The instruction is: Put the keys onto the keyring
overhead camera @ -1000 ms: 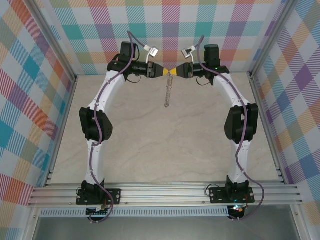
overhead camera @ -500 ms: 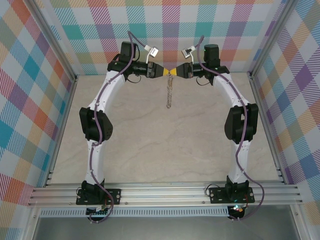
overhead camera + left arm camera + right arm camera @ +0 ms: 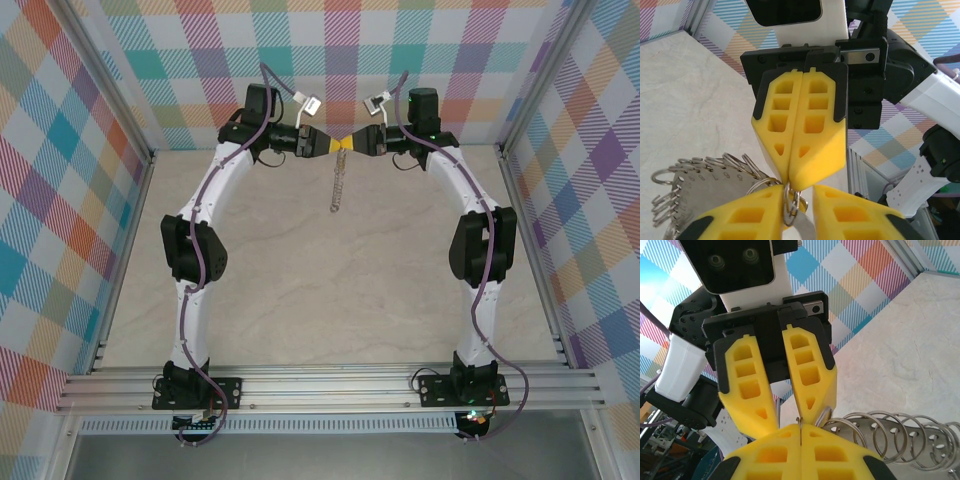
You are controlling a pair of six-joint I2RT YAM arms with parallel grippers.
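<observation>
The left arm (image 3: 213,190) and the right arm (image 3: 466,190) each rise from the near edge and bend at the elbow. They curve inward until their wrists face each other close to the back wall (image 3: 340,60), high over the tabletop (image 3: 330,300). The left fingers (image 3: 333,145) and right fingers (image 3: 351,145) meet tip to tip. The keyring (image 3: 337,188) hangs down from that meeting point as a thin silvery strand.

From the left wrist, the left fingers (image 3: 740,217) are drawn in to a narrow gap, closing around one wire loop. The right fingers (image 3: 815,125) are pressed flat together, their tips touching that loop.

From the right wrist, the right fingers (image 3: 770,455) are closed on a thin wire. The keyring's (image 3: 890,432) loops fan out beside them.
</observation>
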